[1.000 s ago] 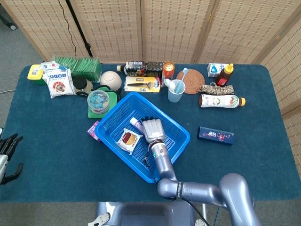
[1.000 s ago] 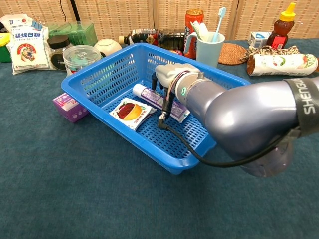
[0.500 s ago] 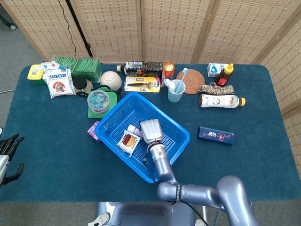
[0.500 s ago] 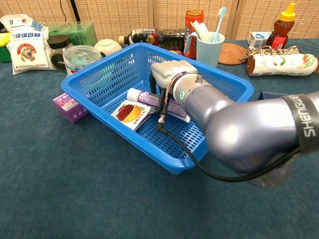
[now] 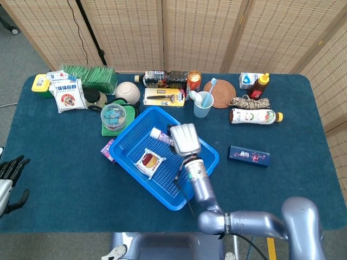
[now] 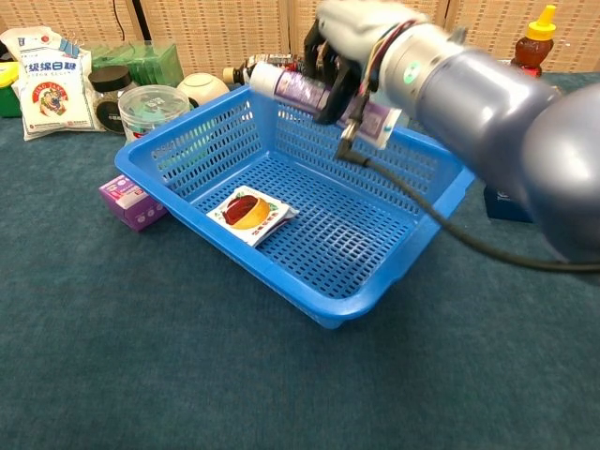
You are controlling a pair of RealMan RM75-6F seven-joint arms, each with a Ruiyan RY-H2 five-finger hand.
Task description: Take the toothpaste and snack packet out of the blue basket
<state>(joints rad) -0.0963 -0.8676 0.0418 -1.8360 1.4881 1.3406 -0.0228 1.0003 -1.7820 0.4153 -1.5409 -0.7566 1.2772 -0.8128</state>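
Observation:
My right hand (image 6: 361,37) grips the white and purple toothpaste tube (image 6: 300,89) and holds it in the air above the far part of the blue basket (image 6: 375,300). In the head view the right hand (image 5: 184,139) covers most of the toothpaste tube (image 5: 161,135), and only its capped end pokes out to the left. The snack packet (image 6: 248,211), white with a red and yellow picture, lies flat on the basket floor; the head view shows the snack packet (image 5: 150,161) left of the hand. My left hand (image 5: 10,176) hangs at the far left edge, fingers apart and holding nothing.
A small purple box (image 6: 131,202) lies against the basket's left side. A clear tub (image 6: 153,108) and a blue cup with a toothbrush (image 6: 394,94) stand just behind the basket. A dark blue box (image 5: 249,155) and a lying bottle (image 5: 255,116) are to the right.
My right hand has lifted the toothpaste tube off the basket floor, up and toward the far side. The snack packet now lies uncovered. The left hand has barely moved.

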